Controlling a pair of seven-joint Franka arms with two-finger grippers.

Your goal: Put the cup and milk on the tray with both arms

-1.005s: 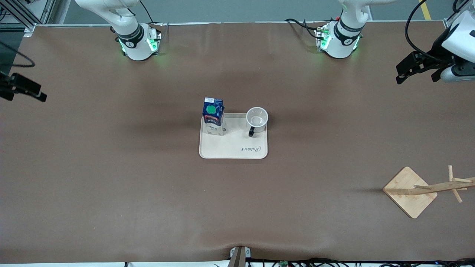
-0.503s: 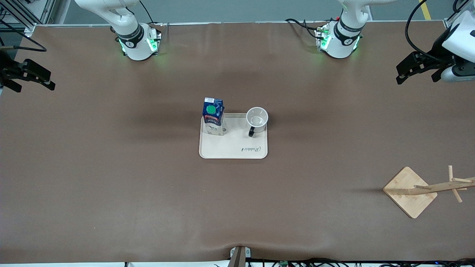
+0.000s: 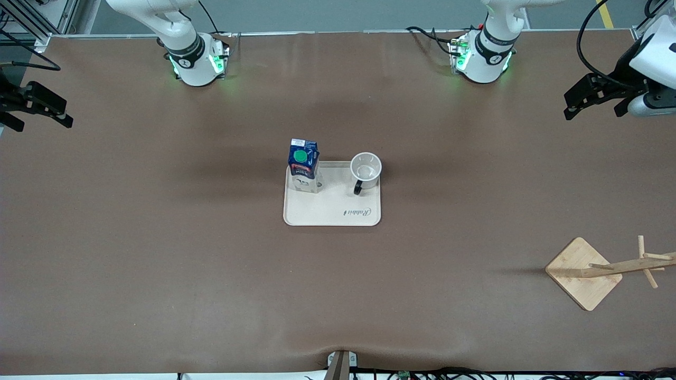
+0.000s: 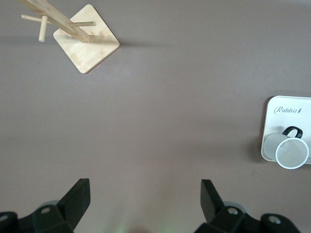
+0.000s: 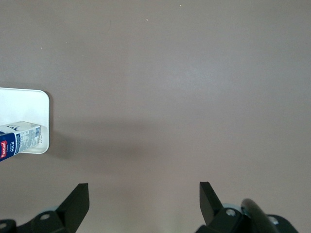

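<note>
Brown matte tabletop (image 3: 158,253), smooth, slightly rippled at the edge nearest the front camera. Nearest that camera, toward the left arm's end: wooden stand (image 3: 583,273), pale diamond-shaped base with a pegged stem leaning out over the table edge; nothing on it.

Mid-table: tray (image 3: 331,211), flat cream rectangle with rounded corners and script lettering along its near edge. Both task items stand on it, along its edge farthest from the camera. Milk (image 3: 303,164), a gable-top carton with a dark blue top, green round cap and printed white lower half, stands upright at the corner toward the right arm's end. Cup (image 3: 365,170), a small white mug, mouth up, thin black loop handle turned toward the camera, stands at the corner toward the left arm's end. The two are apart, with bare tray between. Judged from this layout, placing looks complete.

Farthest: left gripper (image 3: 594,97) hangs over bare table at its own end, fingers spread wide, empty. Right gripper (image 3: 37,108) likewise over its own end, fingers apart, empty. Both arms appear parked well away from the tray, probably so as not to disturb the set-down items.
</note>
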